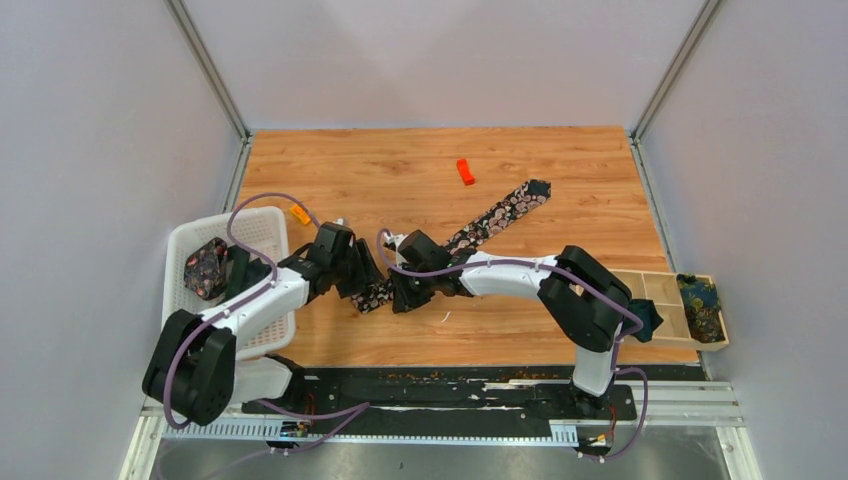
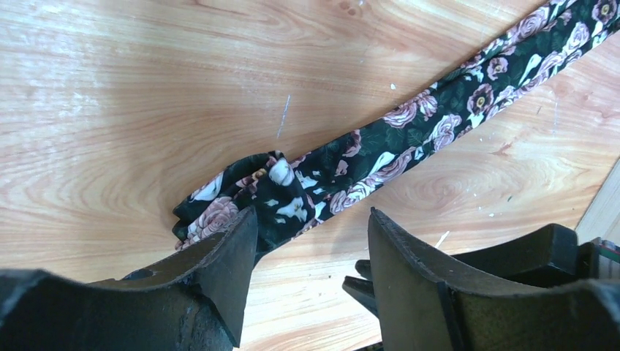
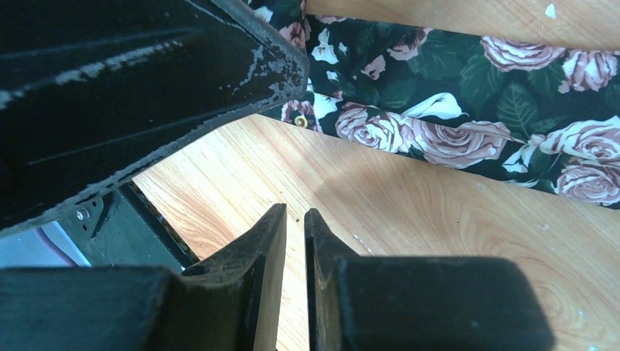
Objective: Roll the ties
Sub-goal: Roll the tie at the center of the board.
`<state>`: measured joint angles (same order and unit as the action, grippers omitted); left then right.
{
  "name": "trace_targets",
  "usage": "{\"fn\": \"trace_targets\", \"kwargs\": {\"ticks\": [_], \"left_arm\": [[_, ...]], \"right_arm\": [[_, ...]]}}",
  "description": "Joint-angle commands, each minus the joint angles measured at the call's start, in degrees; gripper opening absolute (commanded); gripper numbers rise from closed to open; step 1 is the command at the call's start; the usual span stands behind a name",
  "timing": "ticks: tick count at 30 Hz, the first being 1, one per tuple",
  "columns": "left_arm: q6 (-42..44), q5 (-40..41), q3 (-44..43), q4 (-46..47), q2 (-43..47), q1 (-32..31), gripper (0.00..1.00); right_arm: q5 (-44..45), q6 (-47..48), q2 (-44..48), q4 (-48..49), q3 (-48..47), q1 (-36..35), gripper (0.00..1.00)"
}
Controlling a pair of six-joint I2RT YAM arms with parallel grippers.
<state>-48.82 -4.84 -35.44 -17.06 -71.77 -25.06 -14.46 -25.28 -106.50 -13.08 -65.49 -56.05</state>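
A black tie (image 1: 500, 212) with pink-white flowers lies diagonally across the wooden table. Its near end is bunched into a small fold (image 2: 248, 194). My left gripper (image 2: 311, 216) is open just in front of that fold; its left finger (image 2: 227, 256) overlaps the fold's edge and bare wood shows between the jaws. My right gripper (image 3: 294, 212) hovers over bare wood beside the tie (image 3: 453, 124), all but shut, with only a thin slit and nothing in it. In the top view the two grippers (image 1: 365, 275) (image 1: 405, 295) meet over the tie's near end.
A white basket (image 1: 255, 225) at the left holds a rolled dark floral tie (image 1: 205, 268). A wooden tray (image 1: 655, 290) at the right edge holds a blue-yellow tie (image 1: 700, 305). An orange block (image 1: 465, 171) lies at the back, a smaller one (image 1: 299, 213) near the basket.
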Motion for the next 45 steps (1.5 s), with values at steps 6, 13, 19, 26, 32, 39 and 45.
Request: {"fn": "trace_targets", "kwargs": {"ticks": [6,13,19,26,32,39,45], "left_arm": [[6.5,6.2,-5.4,-6.6,6.2,4.1,0.64],[12.0,9.0,-8.5,-10.2,1.4,9.3,0.57],[15.4,9.1,-12.3,-11.3,-7.9,10.3,0.42],[18.6,8.1,-14.2,-12.7,-15.2,10.3,0.33],[19.9,3.2,-12.4,-11.9,-17.9,10.2,0.28],[20.7,-1.8,-8.8,-11.3,-17.6,10.2,0.23],[19.3,-6.3,-6.4,-11.1,-15.8,10.2,0.19]], "right_arm": [[-1.2,-1.8,2.2,4.5,-0.2,-1.1,0.17],[-1.2,-2.4,0.3,6.0,-1.0,-2.8,0.16],[-1.0,-2.4,-3.1,7.7,-2.2,-3.9,0.16],[-0.2,-2.3,-7.5,9.7,-3.6,-4.2,0.15],[1.6,-0.9,-10.1,9.0,-6.5,-4.2,0.14],[3.0,0.4,-12.6,6.8,-10.0,-4.1,0.13],[3.1,0.4,-13.6,6.8,-11.0,-4.2,0.13]]}}
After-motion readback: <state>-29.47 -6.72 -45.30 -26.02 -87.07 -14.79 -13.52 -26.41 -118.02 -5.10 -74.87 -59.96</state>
